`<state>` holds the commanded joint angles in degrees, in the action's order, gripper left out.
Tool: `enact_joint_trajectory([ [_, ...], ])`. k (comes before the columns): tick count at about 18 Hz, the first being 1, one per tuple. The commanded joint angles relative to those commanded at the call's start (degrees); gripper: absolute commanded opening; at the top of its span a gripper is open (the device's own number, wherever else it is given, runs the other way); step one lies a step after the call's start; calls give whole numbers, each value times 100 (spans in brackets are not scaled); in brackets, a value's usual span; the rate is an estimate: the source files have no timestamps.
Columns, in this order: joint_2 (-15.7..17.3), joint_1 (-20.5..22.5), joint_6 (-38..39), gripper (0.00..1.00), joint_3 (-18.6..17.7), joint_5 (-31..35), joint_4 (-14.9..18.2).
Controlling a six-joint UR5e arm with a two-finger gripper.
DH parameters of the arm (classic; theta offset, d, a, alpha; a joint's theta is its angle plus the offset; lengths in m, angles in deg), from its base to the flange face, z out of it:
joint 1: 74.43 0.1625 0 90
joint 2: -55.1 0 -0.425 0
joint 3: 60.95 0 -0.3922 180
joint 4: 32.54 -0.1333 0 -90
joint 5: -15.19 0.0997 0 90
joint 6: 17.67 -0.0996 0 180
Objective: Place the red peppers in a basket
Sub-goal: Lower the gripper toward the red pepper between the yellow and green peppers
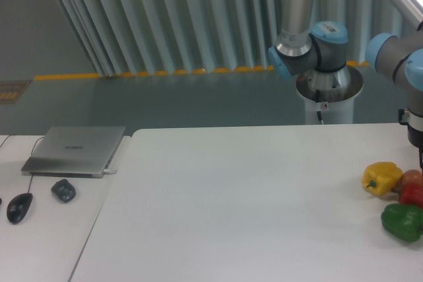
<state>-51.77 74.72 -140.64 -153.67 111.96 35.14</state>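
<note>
The gripper (420, 156) is cut off by the right edge of the view, only a sliver of it showing, so whether it is released or clenched cannot be told. It hangs well above the red pepper (412, 195), which lies on the white table (238, 196) untouched (half out of frame). Just left of the red pepper sits the yellow pepper (381, 177); the green pepper (402, 221) is touching it on the near side, and a paler round fruit (411, 177) sits just behind. No basket is in view. Judging from this, the task has barely begun: grasping, carrying and placing all remain.
</note>
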Motion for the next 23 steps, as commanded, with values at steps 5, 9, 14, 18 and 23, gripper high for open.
enact_joint_trajectory([
  [5, -114, -53, 395, 4, -44, -9, -18],
  [9, -159, -88, 493, 3, -35, -9, -18],
  [14, -211, -140, 606, 3, -26, -9, -70],
  [18, -326, -413, 1072, 3, -26, 0, -281],
  [23, -501, -658, 1529, 3, 44, 9, -413],
])
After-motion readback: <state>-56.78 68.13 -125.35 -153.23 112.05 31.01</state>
